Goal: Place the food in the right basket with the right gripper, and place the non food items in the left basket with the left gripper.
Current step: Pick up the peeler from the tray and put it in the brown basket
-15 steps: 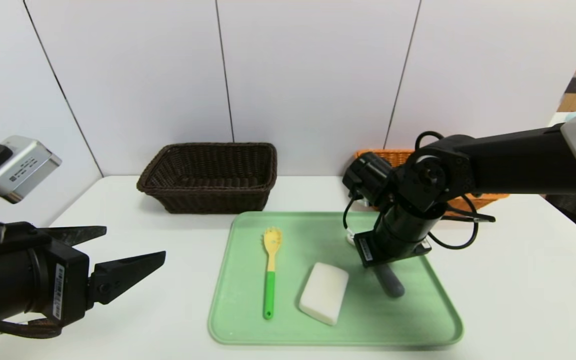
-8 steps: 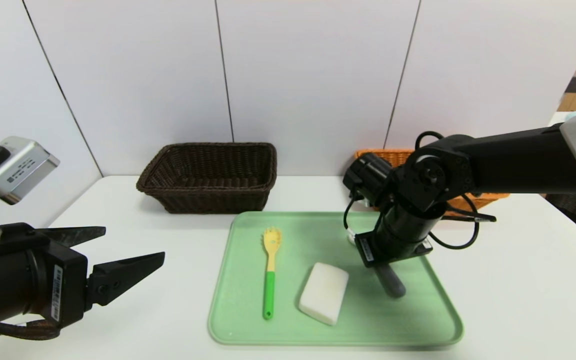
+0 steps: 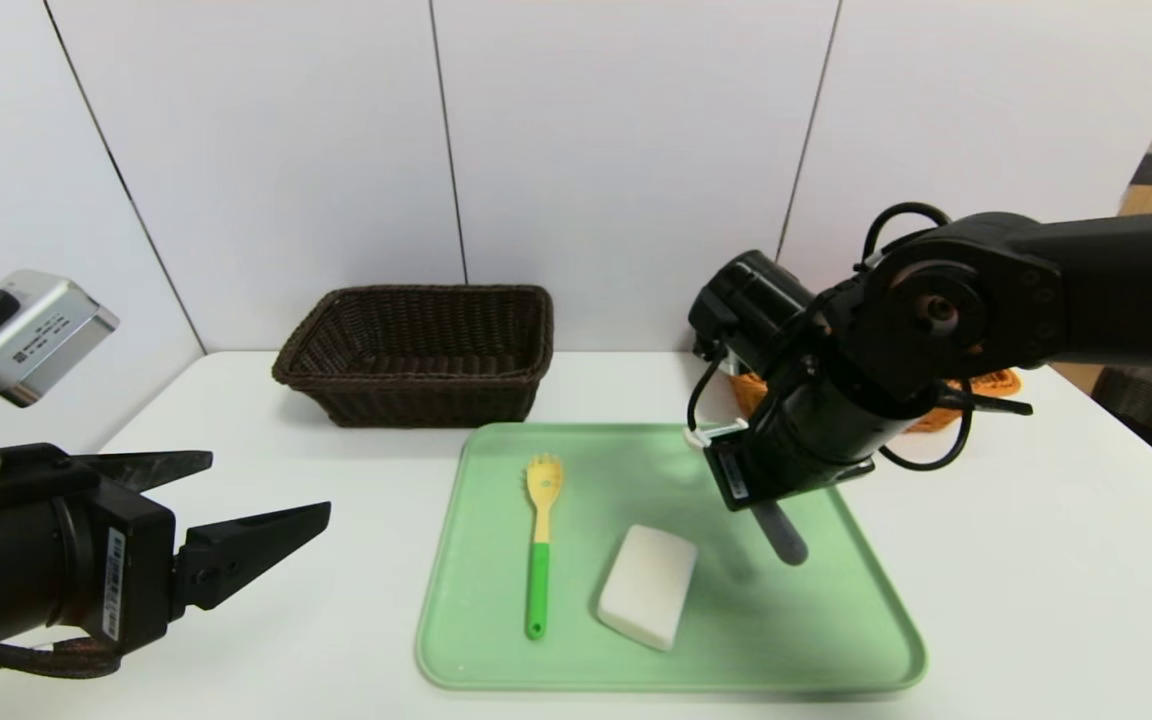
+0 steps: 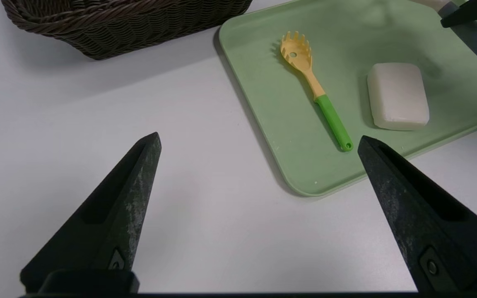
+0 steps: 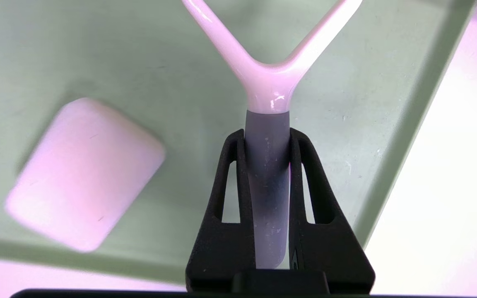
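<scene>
While no writing is legible, right tool (image 5: 268, 140) clamps peeler (image 5: 268, 91); left tool (image 4: 259, 145) gapes.

spork (image 3: 540, 541) left of block (image 3: 648, 585), on tray (image 3: 856, 640)

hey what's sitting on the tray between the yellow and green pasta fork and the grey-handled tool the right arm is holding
Only the white block. In the head view it lies on the green tray between the pasta fork and the grey-handled tool gripped in the right end effector.
</scene>
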Robot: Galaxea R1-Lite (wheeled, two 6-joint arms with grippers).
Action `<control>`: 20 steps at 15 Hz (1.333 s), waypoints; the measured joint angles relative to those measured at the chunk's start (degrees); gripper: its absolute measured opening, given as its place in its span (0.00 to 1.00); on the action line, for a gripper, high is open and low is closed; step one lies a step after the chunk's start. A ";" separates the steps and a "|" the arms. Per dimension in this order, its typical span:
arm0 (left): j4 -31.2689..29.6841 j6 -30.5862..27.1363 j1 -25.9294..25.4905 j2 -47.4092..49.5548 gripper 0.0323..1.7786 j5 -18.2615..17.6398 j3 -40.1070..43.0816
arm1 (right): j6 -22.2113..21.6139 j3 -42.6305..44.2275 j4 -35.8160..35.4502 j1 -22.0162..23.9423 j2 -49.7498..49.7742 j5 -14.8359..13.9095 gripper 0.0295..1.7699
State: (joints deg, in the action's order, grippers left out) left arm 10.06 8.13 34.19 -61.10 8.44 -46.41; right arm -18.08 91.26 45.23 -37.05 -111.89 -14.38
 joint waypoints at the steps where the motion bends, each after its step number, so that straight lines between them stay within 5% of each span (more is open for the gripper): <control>1: -0.06 -0.01 0.01 -0.04 0.95 -0.01 -0.02 | -0.02 0.30 0.02 -1.16 1.06 -0.77 0.13; 11: -0.20 -0.04 0.09 0.07 0.95 0.00 -0.26 | 6.73 12.85 -1.11 -11.07 8.78 -5.01 0.13; 20: -0.11 -0.01 0.09 0.44 0.95 -0.01 0.13 | 18.79 13.42 -29.49 -11.48 6.31 -4.72 0.13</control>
State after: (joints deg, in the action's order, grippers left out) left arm 9.95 8.12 34.28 -60.66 8.42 -46.28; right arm 0.71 104.68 15.74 -48.53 -105.57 -19.10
